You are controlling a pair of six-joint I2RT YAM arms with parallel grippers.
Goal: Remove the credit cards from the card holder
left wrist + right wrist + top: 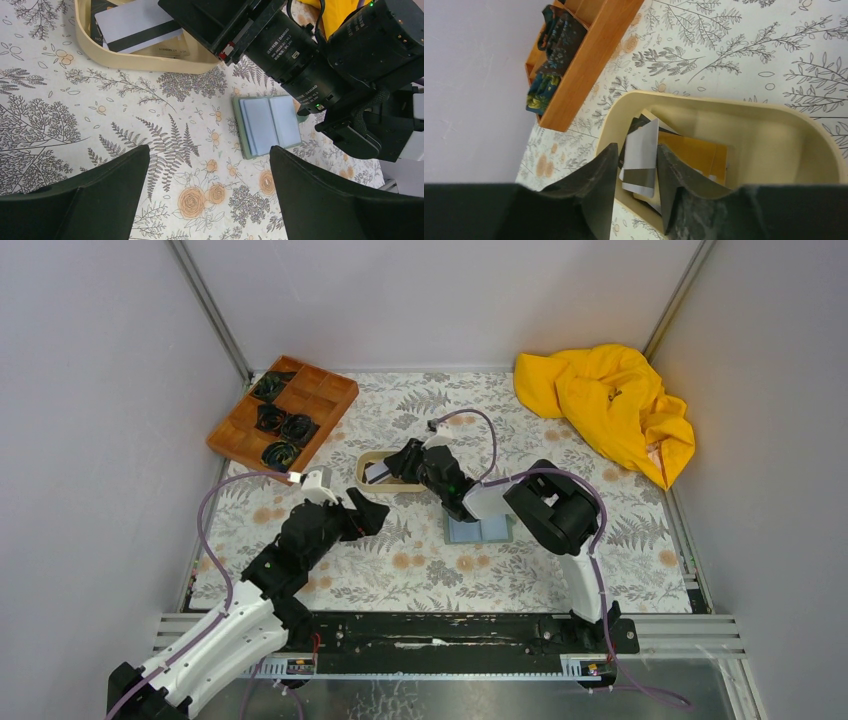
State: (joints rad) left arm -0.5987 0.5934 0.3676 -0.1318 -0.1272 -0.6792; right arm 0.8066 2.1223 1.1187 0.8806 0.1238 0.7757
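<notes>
The card holder (480,530) lies open and flat on the floral cloth, its light blue panels up; it also shows in the left wrist view (267,125). My right gripper (400,462) hangs over the beige oval tray (365,480), and its fingers (606,170) stand slightly apart. A whitish card with a dark stripe (641,155) lies face up in the tray between them, not pinched. A tan-orange card (696,155) lies under it. The whitish card also shows in the left wrist view (137,25). My left gripper (209,152) is open and empty, left of the holder.
A brown wooden compartment tray (283,412) with dark coiled items stands at the back left. A yellow cloth (610,405) is bunched at the back right. Grey walls close in the table. The right arm (310,65) reaches over the holder's far side.
</notes>
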